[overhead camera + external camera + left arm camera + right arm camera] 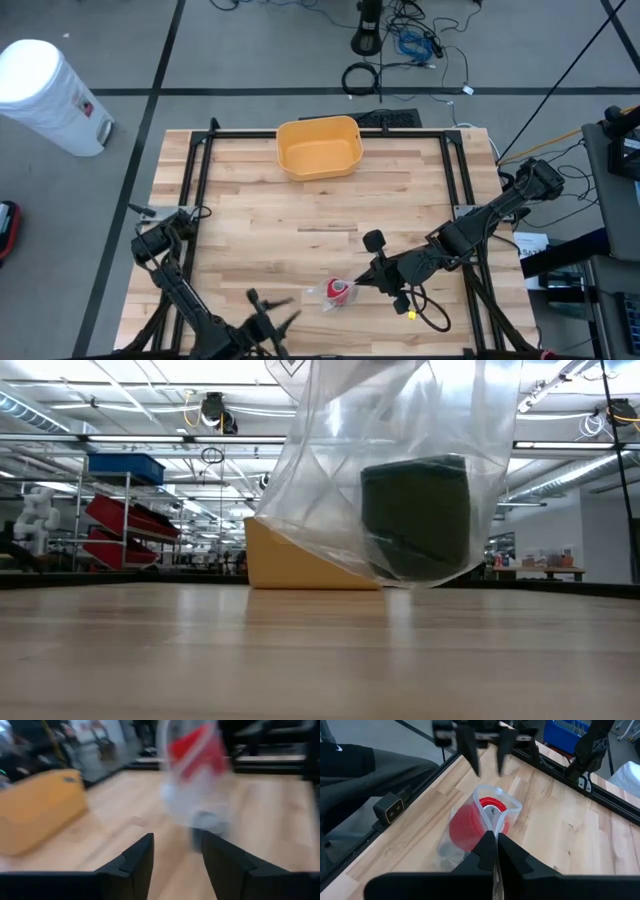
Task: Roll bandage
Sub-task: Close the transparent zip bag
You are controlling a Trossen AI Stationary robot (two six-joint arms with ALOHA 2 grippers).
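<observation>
Near the table's front edge, your right gripper (495, 851) pinches the clear bag (496, 809) holding the red bandage roll (465, 825). Bring the left gripper (272, 310), its fingers apart, quickly to the bag's mouth, and keep the bag steady.

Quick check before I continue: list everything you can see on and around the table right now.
Clear plastic bag: one, transparent, lifted near the table's front edge, pinched at its rim by the right gripper.
Bandage roll: one, red, inside the bag.
Bin: one, yellow, at the table's far edge, centre.
Table: one, light wood with a black frame.
Cylindrical container: one, white, on the floor beyond the table's far left corner.
Cables: several, dark and blue, on the floor behind the table.
Person's clothed leg: one, beside the table in the right wrist view.
Left gripper: open, near the front edge, facing the bag.
Right gripper: shut on the bag's rim.
</observation>
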